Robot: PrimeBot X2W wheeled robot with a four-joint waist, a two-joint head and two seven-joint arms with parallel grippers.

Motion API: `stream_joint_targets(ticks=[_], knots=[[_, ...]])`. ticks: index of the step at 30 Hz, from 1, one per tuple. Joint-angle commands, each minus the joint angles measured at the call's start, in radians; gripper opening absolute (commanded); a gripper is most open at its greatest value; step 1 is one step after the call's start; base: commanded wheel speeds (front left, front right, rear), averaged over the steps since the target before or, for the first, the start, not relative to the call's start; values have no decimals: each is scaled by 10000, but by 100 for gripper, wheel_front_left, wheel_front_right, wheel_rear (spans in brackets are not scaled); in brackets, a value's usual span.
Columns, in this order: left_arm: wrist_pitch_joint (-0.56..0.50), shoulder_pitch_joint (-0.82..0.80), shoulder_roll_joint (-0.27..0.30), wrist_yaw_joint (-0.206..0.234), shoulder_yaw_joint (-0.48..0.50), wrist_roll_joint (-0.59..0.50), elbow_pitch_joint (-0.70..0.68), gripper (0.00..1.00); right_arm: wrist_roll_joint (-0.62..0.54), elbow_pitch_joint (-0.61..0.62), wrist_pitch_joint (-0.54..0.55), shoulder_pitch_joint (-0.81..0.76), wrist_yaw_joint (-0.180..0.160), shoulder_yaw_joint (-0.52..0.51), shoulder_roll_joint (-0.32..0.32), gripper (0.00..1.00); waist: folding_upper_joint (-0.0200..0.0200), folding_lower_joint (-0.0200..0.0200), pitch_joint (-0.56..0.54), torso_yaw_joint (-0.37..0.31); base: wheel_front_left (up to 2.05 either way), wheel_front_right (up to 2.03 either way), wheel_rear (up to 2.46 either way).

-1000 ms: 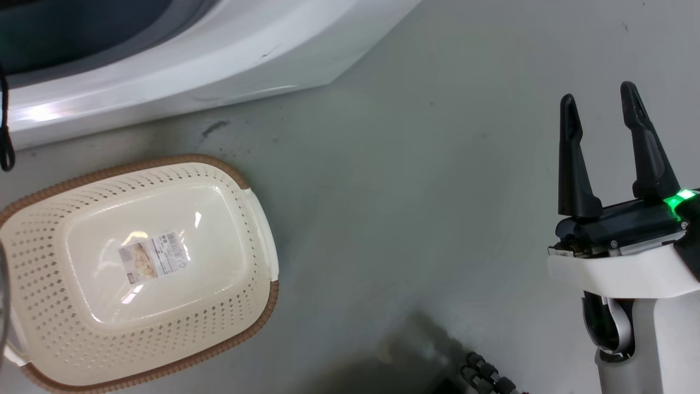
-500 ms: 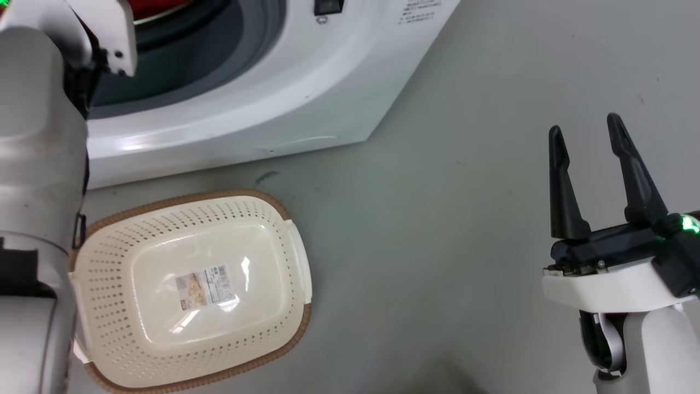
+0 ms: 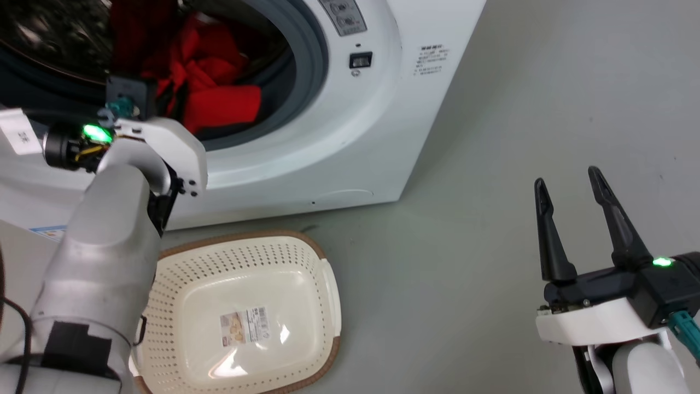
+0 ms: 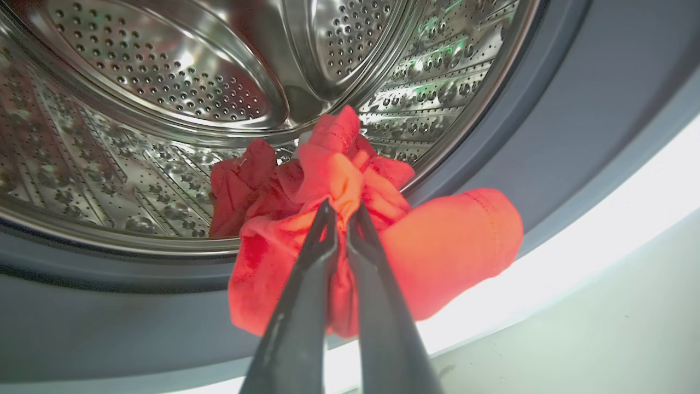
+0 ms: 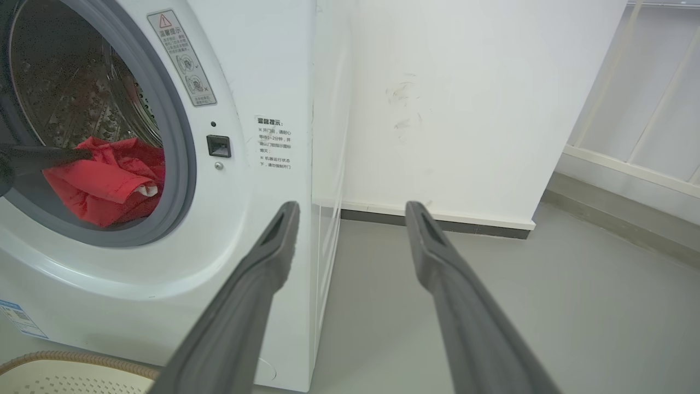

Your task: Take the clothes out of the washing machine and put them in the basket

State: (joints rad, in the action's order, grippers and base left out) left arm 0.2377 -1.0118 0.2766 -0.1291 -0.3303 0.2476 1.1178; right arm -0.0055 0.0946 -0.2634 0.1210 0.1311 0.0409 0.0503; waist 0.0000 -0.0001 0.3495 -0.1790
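Head view, camera raised over the last second. It showed only the foot of the washing machine [image 3: 383, 109] then, and now shows the open drum [image 4: 164, 82]. The shift is the camera's, not the objects'.

Basket [image 3: 306, 246]: on the floor [image 3: 492, 164] just before the machine's front lower edge, and empty, so I judge that no garment has been moved yet.

Left arm: newly in frame, reaching into the drum mouth.

Clothes [image 4: 448, 241]: bunched at the drum's front edge, with one red fold lying over the grey rubber ring [image 3: 311, 65].

Left gripper [image 4: 342, 207]: fingers pinched together on a ridge of red fabric.

Right gripper [image 3: 567, 177]: fingers spread, holding nothing, well clear over bare floor, posture as before.

Obstruction: the ring's lip, which the bundle must be drawn over. My left forearm overlaps the basket's left rim in the head view.
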Motion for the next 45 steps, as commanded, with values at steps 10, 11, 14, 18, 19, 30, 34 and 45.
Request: stream_joint_targets(ticks=[10, 11, 14, 18, 19, 30, 34, 45], knots=[[291, 2613, -237, 226, 359, 343, -2400, 0, -342, -160, -21, -889, -7, -45, -1, 100, 0, 1, -1737, 876, 0, 0, 0], [292, 2903, -219, 281, 362, 291, -2778, 0, -364, -175, -21, -968, -7, -46, -1, 100, 0, 1, -1855, 920, 0, 0, 0], [292, 3766, -222, 443, 459, 285, -3854, 0, -371, -216, -21, -1183, -7, -33, -3, 100, 0, 1, -2206, 1032, 0, 0, 0], [284, 5250, -120, 640, 538, 451, -5753, 0, -389, -243, -21, -1566, -7, 29, -1, 100, 0, 1, -2773, 1167, 0, 0, 0], [236, 5453, -65, 685, 526, 439, -6030, 0, -388, -244, -21, -1621, -7, 28, -1, 100, 0, 1, -2843, 1191, 0, 0, 0], [-771, 7130, 438, 1303, 418, 322, -9920, 0, -377, -281, -21, -2045, -7, -16, -1, 100, 0, 1, -3305, 1407, 0, 0, 0], [-1463, 7661, 723, 1566, 357, 196, -11664, 0, -351, -312, -21, -2097, -7, -16, -1, 100, 0, 1, -3375, 1461, 0, 0, 0], [-1980, 8659, 852, 1714, 10, 256, -12837, 0, -303, -251, -21, -2004, -7, -39, -3, 100, 0, 1, -3088, 1424, 0, 0, 0]])
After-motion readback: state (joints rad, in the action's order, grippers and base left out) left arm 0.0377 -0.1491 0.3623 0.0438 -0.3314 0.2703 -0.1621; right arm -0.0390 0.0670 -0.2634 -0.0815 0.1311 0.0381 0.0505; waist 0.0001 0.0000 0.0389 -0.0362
